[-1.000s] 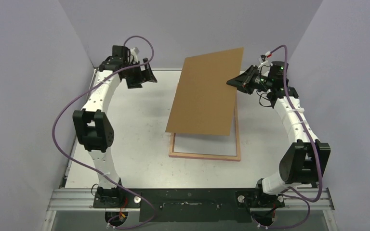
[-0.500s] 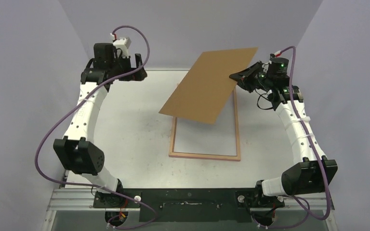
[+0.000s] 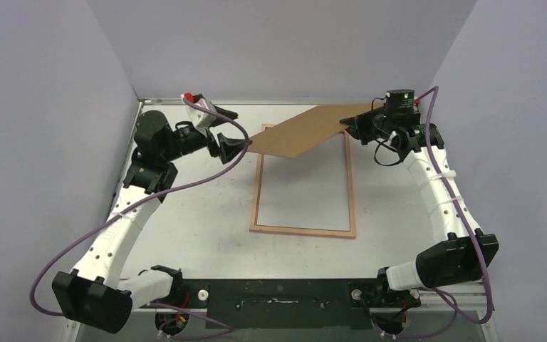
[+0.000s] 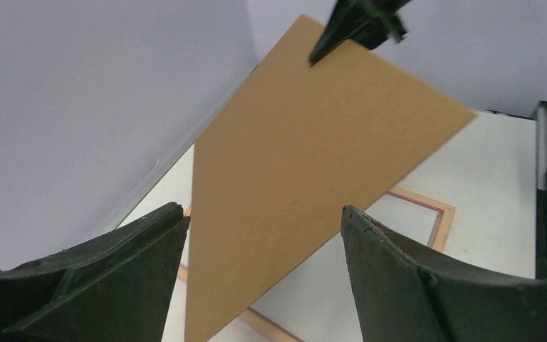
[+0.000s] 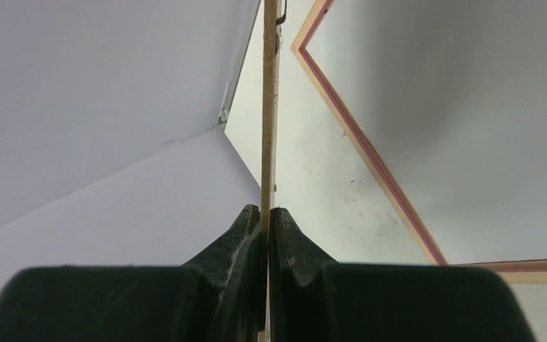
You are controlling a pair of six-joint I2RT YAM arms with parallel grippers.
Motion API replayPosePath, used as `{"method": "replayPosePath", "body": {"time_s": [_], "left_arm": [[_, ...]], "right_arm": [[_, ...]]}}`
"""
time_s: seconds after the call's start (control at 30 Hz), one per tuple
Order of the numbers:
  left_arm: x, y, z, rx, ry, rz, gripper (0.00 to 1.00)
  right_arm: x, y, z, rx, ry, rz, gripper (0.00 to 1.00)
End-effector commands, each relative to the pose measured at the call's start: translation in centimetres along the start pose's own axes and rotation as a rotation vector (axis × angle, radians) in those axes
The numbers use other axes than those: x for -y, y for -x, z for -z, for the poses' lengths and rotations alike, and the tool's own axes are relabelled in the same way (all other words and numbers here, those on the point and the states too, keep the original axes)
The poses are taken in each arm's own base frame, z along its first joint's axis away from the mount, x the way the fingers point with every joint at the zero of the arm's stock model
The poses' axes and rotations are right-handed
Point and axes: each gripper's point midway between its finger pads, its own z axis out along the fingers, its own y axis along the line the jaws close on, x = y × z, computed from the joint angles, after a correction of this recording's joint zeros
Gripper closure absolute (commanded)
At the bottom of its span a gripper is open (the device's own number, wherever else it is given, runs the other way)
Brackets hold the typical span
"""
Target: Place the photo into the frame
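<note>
The frame (image 3: 301, 230) lies flat on the table, its thin pink and pale wood rim showing also in the left wrist view (image 4: 438, 214) and the right wrist view (image 5: 370, 157). A plain brown backing board (image 3: 306, 132) hangs tilted over the frame's far end. My right gripper (image 3: 349, 122) is shut on the board's far right edge (image 5: 270, 107), fingers pinching it (image 5: 266, 210). My left gripper (image 3: 238, 148) is open at the board's near left corner, which reaches between its spread fingers (image 4: 262, 209) without visible contact. The photo is out of view.
Grey walls close in the table at the back and on both sides. The white tabletop (image 3: 199, 206) stretches left of the frame. Purple cables loop off both arms.
The right gripper has tipped the board from a flatter tilt to a steeper one. The left arm has swung from the back left corner over to the board's left corner.
</note>
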Motion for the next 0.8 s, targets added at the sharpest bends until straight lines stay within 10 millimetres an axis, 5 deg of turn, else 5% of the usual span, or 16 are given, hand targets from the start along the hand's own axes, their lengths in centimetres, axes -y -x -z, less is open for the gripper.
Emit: {"method": "replayPosePath", "body": {"time_s": [0.0, 0.17, 0.37, 0.57, 0.77], "left_arm": [[5.6, 3.4, -1.1, 0.153, -0.264, -0.196, 0.24], [9.2, 2.0, -3.5, 0.103, -0.330, -0.336, 0.31], [10.1, -0.1, -5.3, 0.054, -0.374, -0.346, 0.33], [8.7, -1.0, -8.0, 0.033, -0.273, -0.372, 0.44], [8.7, 0.4, -8.3, 0.084, -0.259, -0.408, 0.57]], "right_arm": [[-3.6, 0.2, 2.5, 0.037, 0.104, -0.062, 1.00], [-4.1, -0.1, 2.6, 0.018, 0.127, -0.063, 1.00], [-4.1, -0.3, 2.4, 0.009, 0.135, -0.071, 1.00], [-4.0, -0.8, 2.2, -0.009, 0.127, -0.072, 1.00], [-3.2, -1.0, 1.8, -0.013, 0.107, -0.089, 1.00]]}}
